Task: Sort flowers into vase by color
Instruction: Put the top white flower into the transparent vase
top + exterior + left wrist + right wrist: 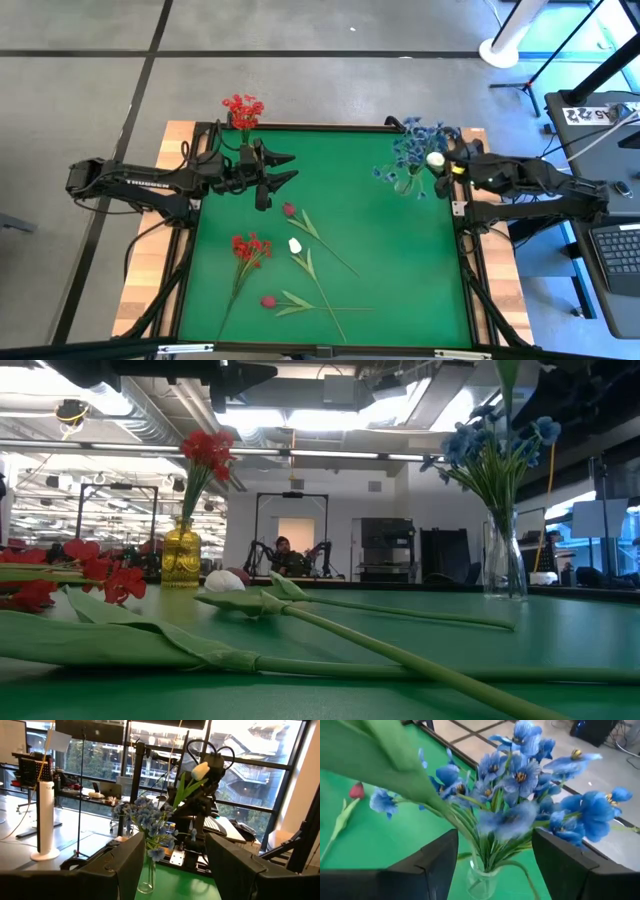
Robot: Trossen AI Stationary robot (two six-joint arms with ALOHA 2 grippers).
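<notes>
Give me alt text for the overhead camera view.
Green table from above: the right end effector is by the blue flowers with a white tulip, and the left end effector is near the red flowers. Four stems lie loose.

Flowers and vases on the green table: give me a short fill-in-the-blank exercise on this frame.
1. The clear vase holds ____ flowers.
2. The red flowers stand in a ____ vase.
3. The right gripper is above the ____ vase, beside a white tulip.
4. The left gripper holds ____.

Missing words: blue; yellow; clear; nothing
</notes>
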